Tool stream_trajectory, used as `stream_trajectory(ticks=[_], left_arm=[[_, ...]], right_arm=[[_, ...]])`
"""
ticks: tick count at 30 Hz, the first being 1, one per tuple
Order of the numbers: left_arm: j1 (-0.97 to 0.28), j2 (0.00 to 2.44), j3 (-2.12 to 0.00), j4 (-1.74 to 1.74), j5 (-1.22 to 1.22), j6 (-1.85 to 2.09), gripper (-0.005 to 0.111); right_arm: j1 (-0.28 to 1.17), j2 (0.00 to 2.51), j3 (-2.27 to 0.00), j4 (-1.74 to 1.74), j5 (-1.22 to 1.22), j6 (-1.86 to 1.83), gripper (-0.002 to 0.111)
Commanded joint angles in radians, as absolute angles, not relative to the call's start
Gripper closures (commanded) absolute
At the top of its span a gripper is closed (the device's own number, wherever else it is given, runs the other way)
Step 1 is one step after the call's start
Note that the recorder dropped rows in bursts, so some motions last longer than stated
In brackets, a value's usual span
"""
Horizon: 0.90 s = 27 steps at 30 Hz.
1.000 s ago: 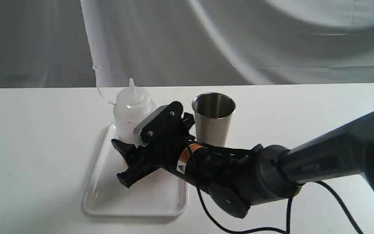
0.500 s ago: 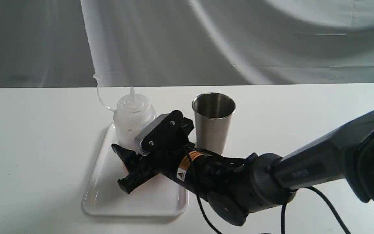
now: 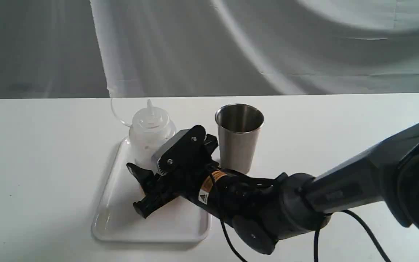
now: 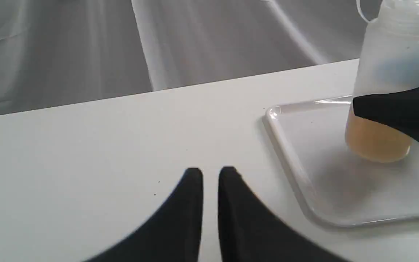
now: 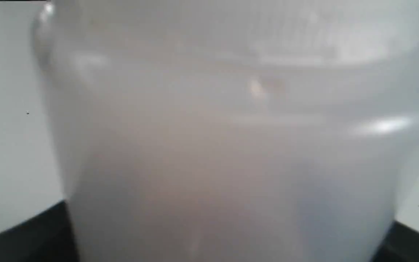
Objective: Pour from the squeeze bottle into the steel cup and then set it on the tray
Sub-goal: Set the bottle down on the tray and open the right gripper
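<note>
The squeeze bottle is held upright just above the far end of the white tray, amber liquid low inside it. In the left wrist view its base is still a little above the tray. My right gripper reaches in from the right and is shut on the bottle's lower body, one black finger crossing its front. The bottle fills the right wrist view. The steel cup stands on the table just right of the bottle, clear of the gripper. My left gripper hovers shut over bare table left of the tray.
The right arm and its cable lie low across the table's front right, passing just in front of the cup. A grey cloth backdrop hangs behind the table's far edge.
The right gripper has lowered the bottle by a small amount toward the tray's far end. The cap strap has sunk with it. The cup has not moved.
</note>
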State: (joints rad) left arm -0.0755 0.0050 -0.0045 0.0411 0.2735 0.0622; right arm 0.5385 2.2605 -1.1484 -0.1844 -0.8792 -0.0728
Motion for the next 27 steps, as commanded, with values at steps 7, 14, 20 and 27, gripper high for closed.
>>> stream_trajectory(ticks=[7,14,20,27], left_arm=[[-0.081,0.0,0.0,0.041,0.266,0.061,0.098],[-0.081,0.0,0.0,0.041,0.266,0.061,0.098],[-0.081,0.0,0.0,0.041,0.266,0.061,0.098],[-0.081,0.0,0.0,0.041,0.266,0.061,0.098]], right_arm=[[0.539,2.28,-1.154,-0.171,-0.928,-0.081,0.106],[0.539,2.309,-1.154,-0.17,-0.939,-0.081,0.106],[0.539,2.31,-1.154,-0.168,-0.937,-0.079,0.106],[0.539,2.31,-1.154,-0.168,-0.932,-0.071,0.106]])
